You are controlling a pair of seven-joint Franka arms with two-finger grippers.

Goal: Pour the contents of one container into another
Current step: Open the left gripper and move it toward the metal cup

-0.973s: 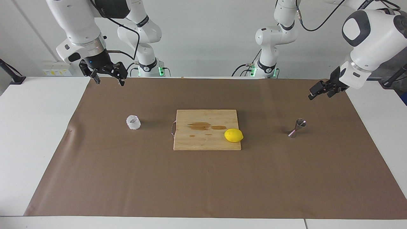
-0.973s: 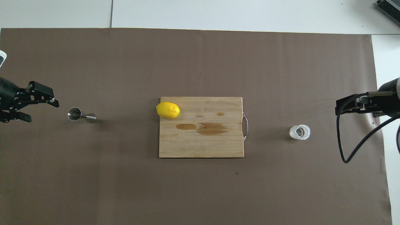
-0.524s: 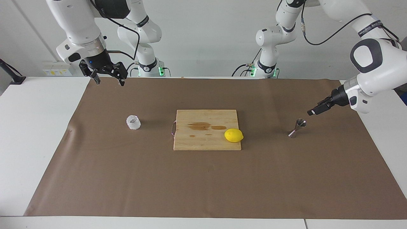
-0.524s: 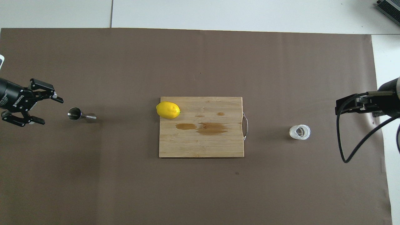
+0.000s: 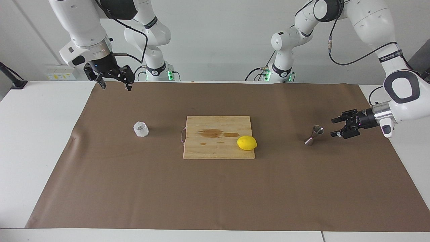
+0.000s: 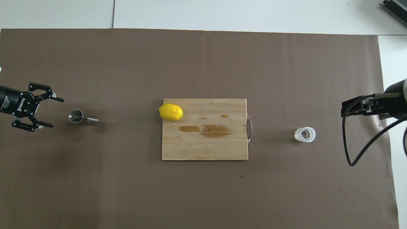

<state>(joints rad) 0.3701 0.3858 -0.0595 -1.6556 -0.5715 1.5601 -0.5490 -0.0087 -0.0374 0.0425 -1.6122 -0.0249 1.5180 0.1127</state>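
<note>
The small clear glass cup [image 5: 141,129] with a bumpy whitish wall stands on the brown mat toward the right arm's end; it also shows in the overhead view [image 6: 305,134]. The steel hourglass jigger [image 5: 314,135] stands upright toward the left arm's end, also seen from above [image 6: 76,115]. My left gripper [image 5: 334,127] is open, above the jigger's height and slanting down, with its jaws pointing at the jigger from a short gap away, not touching; it shows in the overhead view [image 6: 55,112]. My right gripper [image 5: 115,86] is open and empty, waiting high over the mat's right-arm end [image 6: 344,109], apart from the cup.
A wooden cutting board [image 5: 218,149] with a metal handle and a brown wet stain lies mid-mat [image 6: 203,146]. A yellow lemon [image 5: 247,143] sits on the board's corner toward the jigger [image 6: 171,112]. The brown mat [image 5: 215,195] covers most of the white table.
My left gripper has come down closer to the mat and turned to a downward slant, its open jaws now facing the jigger. The right arm has not moved.
</note>
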